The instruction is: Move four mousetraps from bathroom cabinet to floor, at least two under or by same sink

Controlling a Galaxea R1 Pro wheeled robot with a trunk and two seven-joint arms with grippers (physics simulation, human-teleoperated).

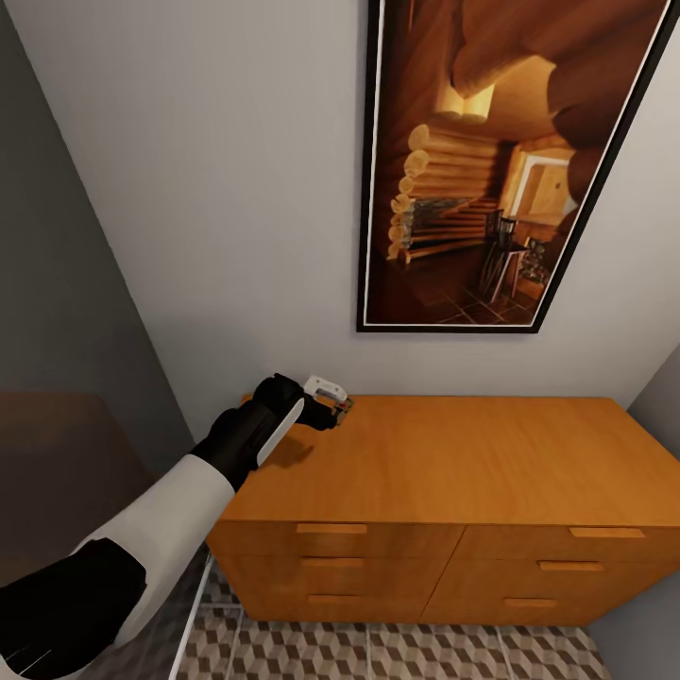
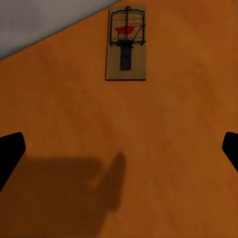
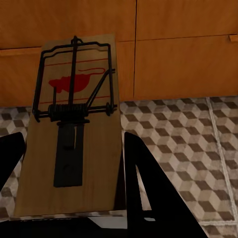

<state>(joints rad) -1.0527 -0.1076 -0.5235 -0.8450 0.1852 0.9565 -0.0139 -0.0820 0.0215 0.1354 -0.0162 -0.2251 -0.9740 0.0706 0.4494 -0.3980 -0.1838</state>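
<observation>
Two flat wooden mousetraps [image 2: 126, 44] [image 3: 74, 129], wire-sprung

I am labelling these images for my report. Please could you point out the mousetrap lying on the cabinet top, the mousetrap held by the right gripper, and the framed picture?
mousetrap on the cabinet top [image 2: 126, 43], left wrist view, wooden base.
held mousetrap [image 3: 74, 134], right wrist view, base below the spring.
framed picture [image 1: 491, 161], head view, centre of the print.

White left arm [image 1: 170, 529] with black joints, black fingertips [image 2: 10, 153]

Orange-brown wooden drawer cabinet [image 1: 453, 472]; one flat rectangular wooden mousetrap [image 2: 126, 43] lies on its top near the wall edge.
</observation>
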